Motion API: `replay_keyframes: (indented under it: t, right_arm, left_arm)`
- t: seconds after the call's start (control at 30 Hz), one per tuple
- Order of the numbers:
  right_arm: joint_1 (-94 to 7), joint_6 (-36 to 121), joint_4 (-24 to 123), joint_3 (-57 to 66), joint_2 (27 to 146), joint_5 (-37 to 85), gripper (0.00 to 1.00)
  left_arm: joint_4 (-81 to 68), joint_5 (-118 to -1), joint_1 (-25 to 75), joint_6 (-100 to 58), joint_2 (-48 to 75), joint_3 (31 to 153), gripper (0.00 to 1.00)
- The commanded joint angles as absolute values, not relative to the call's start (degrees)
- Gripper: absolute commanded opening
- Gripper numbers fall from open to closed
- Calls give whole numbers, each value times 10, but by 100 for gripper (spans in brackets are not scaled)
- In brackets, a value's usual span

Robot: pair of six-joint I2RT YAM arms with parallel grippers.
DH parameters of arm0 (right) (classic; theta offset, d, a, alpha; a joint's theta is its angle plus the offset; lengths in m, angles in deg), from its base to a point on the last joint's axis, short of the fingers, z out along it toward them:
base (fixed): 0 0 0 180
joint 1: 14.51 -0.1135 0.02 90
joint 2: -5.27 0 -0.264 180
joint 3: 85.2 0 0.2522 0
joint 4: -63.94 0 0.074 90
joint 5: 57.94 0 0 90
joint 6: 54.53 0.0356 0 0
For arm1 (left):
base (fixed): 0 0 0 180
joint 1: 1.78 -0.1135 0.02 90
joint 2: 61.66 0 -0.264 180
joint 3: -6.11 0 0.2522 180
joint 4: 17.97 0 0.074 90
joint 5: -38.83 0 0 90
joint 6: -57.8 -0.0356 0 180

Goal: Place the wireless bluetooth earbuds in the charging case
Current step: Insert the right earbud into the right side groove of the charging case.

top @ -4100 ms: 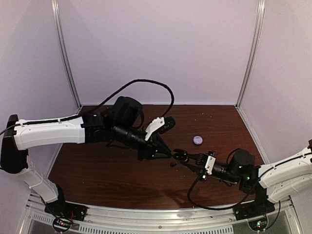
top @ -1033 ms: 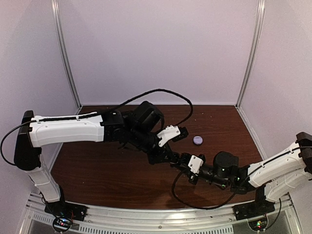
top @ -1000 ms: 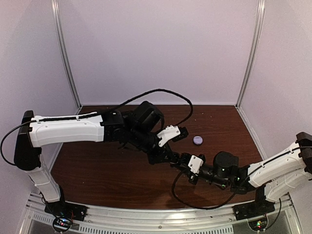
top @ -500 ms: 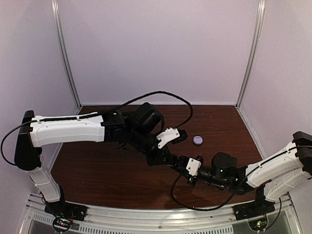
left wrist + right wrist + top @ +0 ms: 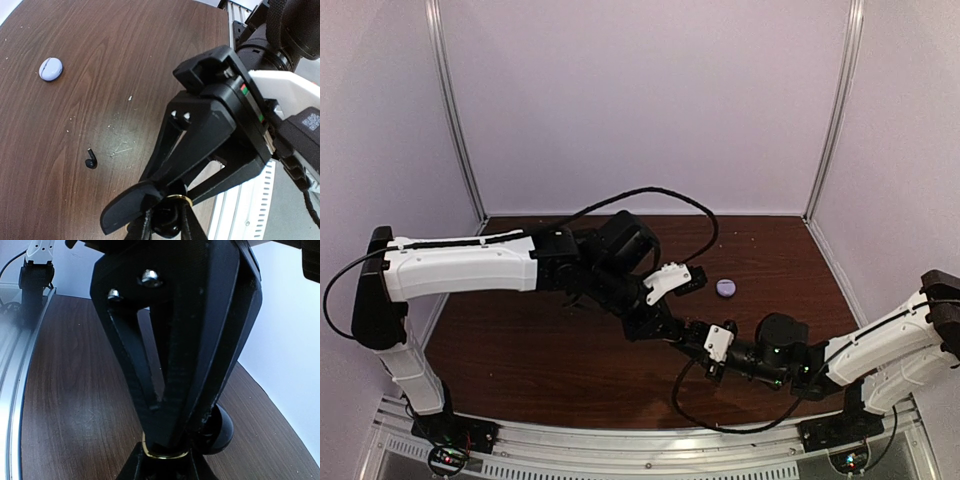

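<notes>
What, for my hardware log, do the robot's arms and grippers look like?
The left arm and right arm have white shells and black joints. The left gripper and right gripper are black, with tapering, slotted fingers. A loose black cable loops off each arm. The right wrist has a white bracket and a QR label.

Overhead rear view; wrist cameras close-up.

Black rounded thing, perhaps the charging case, mostly hidden, cut off below
</notes>
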State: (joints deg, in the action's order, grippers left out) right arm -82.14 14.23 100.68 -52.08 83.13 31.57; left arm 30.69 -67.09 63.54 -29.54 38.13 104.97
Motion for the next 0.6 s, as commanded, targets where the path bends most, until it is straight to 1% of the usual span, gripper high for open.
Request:
replay_keyframes:
  t: [0.0,0.1,0.23,0.57]
  right_arm:
    - [-827,154,1077,-519,814,287,0]
    - [-827,159,1083,-524,813,290,0]
    - [-827,168,1096,-530,812,294,0]
    - [-826,177,1102,-538,808,300,0]
  left_arm:
    - [294,-668,642,-292,398,1070,18]
    - [296,-668,642,-294,395,1072,25]
    - [296,-661,642,-292,393,1074,27]
    - [296,-643,642,-293,377,1077,41]
